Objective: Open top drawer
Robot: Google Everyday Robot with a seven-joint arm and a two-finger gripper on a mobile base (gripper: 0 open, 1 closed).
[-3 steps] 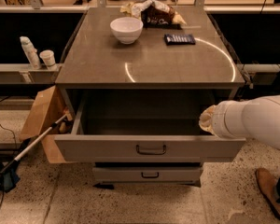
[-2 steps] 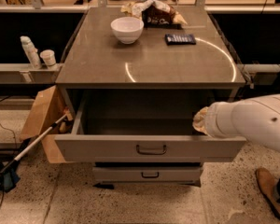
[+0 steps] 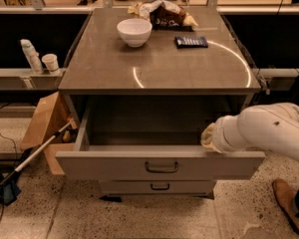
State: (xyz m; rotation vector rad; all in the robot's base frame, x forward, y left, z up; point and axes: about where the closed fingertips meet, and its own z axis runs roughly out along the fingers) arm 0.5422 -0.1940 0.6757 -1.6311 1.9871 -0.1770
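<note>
The top drawer [image 3: 114,165] of the grey cabinet stands pulled far out, its deep grey interior showing and its small dark bail handle [image 3: 161,167] centred on the front. A narrower drawer [image 3: 134,187] below it is closed. My white arm reaches in from the right. Its rounded end, with the gripper [image 3: 207,136], sits just above the drawer's front rim at the right side.
On the cabinet top [image 3: 159,63] stand a white bowl [image 3: 134,31], a snack bag [image 3: 164,14] and a dark flat device [image 3: 191,42]. A cardboard box [image 3: 45,121] and a long-handled tool [image 3: 35,153] lie at the left. A shoe [image 3: 289,203] is at lower right.
My arm's end has shifted a little to the left along the drawer's front rim. The drawer is pulled out a little further than before.
</note>
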